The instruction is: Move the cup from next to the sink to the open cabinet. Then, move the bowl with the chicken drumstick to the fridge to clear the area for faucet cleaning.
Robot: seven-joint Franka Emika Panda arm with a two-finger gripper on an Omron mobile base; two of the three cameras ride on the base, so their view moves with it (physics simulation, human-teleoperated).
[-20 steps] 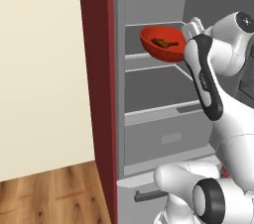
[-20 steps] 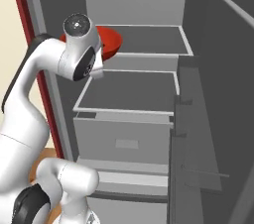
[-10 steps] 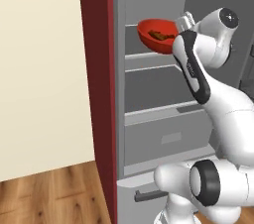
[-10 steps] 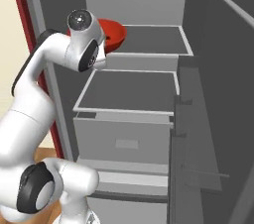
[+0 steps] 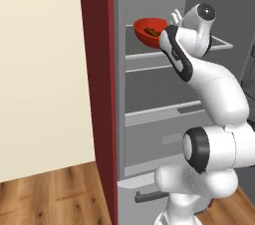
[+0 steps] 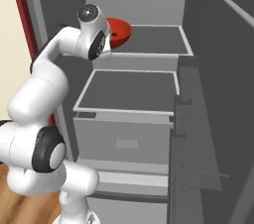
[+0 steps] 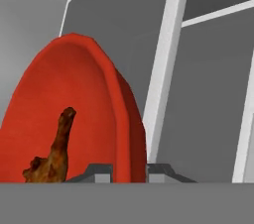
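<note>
Red bowl (image 5: 149,32) with the chicken drumstick (image 7: 52,152) sits at the fridge's upper shelf (image 6: 158,39), left side; your fingers (image 7: 99,172) pinch its rim, one tip either side.

The red bowl (image 5: 150,31) sits at the front left corner of the fridge's upper shelf (image 6: 158,39), held above it. The brown chicken drumstick (image 7: 52,151) lies inside, its thin end pointing up the bowl's wall.
</note>
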